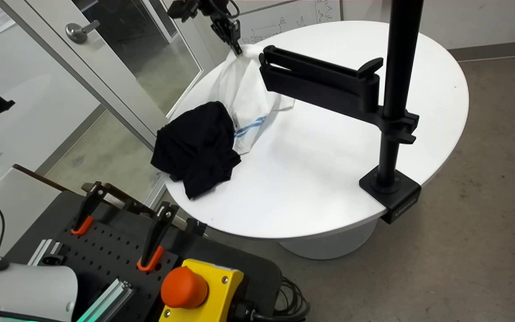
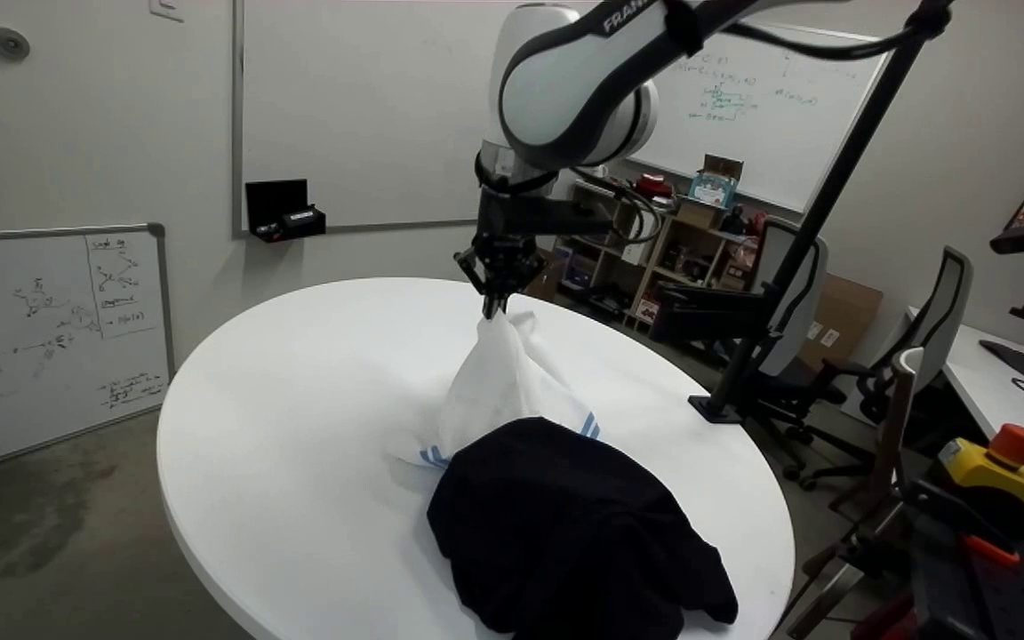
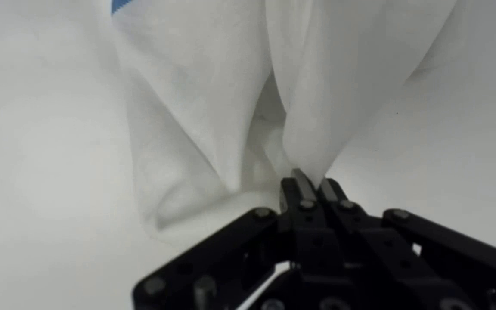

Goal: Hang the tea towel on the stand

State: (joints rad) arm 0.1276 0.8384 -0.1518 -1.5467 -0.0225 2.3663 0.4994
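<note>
The white tea towel with blue stripes shows in both exterior views point(image 1: 246, 96) point(image 2: 503, 387) and in the wrist view point(image 3: 200, 73). My gripper point(image 1: 238, 51) is shut on a pinched point of the towel, also in an exterior view point(image 2: 494, 309) and the wrist view point(image 3: 314, 186). The towel hangs tented from the fingertips, its lower part on the table. The black stand is an upright pole point(image 1: 398, 71) with a side arm point(image 1: 320, 82), clamped at the table edge. The pole point(image 2: 801, 244) and arm point(image 2: 699, 313) also show in an exterior view, apart from the gripper.
A crumpled black cloth point(image 1: 195, 150) lies beside the towel on the round white table point(image 1: 311, 192); it also shows in an exterior view point(image 2: 565, 524). The stand's base point(image 1: 389, 188) sits on the table rim. A yellow box with a red button point(image 1: 204, 290) is on the nearby cart.
</note>
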